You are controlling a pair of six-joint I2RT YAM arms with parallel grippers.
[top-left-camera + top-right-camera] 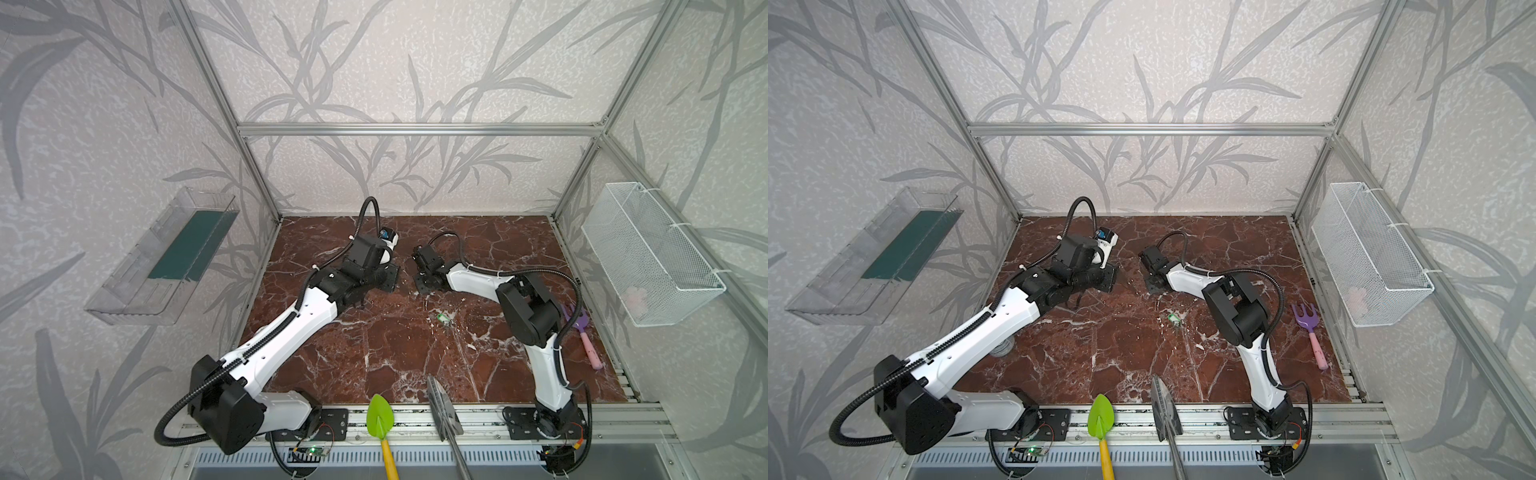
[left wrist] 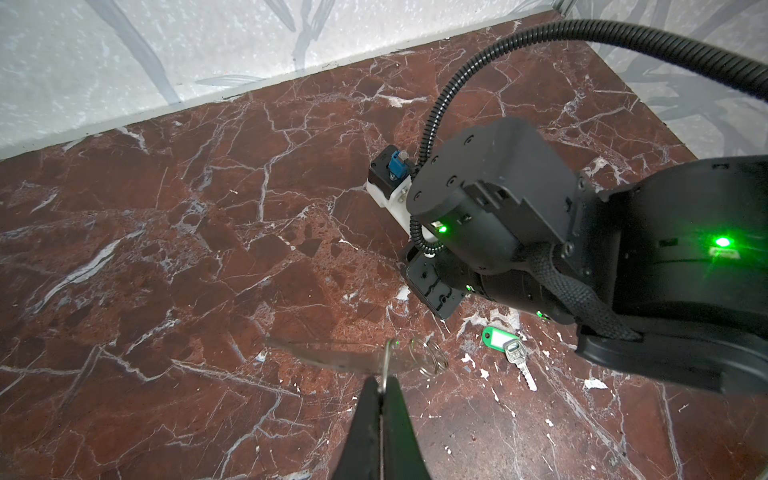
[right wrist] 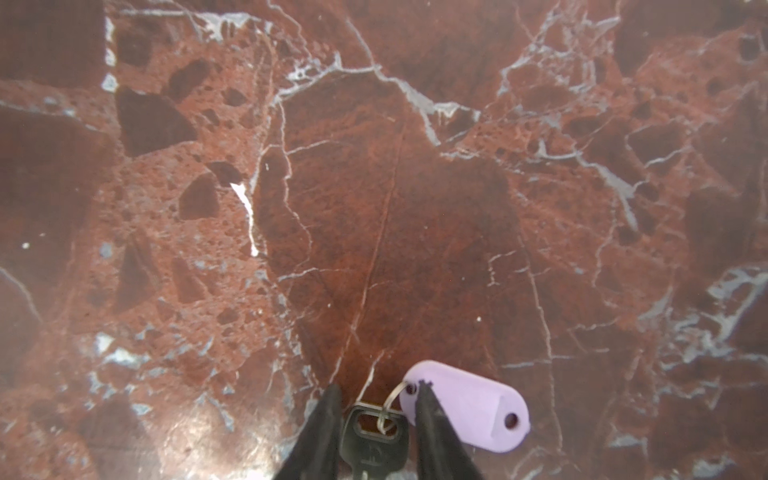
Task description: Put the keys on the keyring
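The left gripper (image 2: 380, 388) has its 2 black fingers (image 2: 361, 428) pressed together on a thin metal keyring (image 2: 387, 365), which stands edge-on out of the fingertips above the red marble table (image 2: 166, 249). Just beyond it in the left wrist view lies a faint coil of wire ring (hard to tell whether it is part of the same ring or its reflection).

The green key (image 2: 509, 353) lies flat on the table – green tag, silver blade – near the right arm (image 2: 582, 232) and apart from both grippers; in both top views it shows as a small green speck (image 1: 442, 319) (image 1: 1173, 319) near the middle of the table.

The right gripper (image 3: 379, 395) stands with its fingers (image 3: 432, 424) narrowly parted on either side of the head of the lilac key (image 3: 372, 440). The key's dark head sits between them, a small wire loop joining it to the lilac tag (image 3: 469, 409), which lies beside 1 finger. Whether the fingers actually press the key I cannot tell – a sliver of gap shows on each side.

At the table's right edge lies a purple toy rake (image 1: 582, 332) with a pink handle, well apart from the keys. A green trowel (image 1: 380, 419) leans at the front rail.
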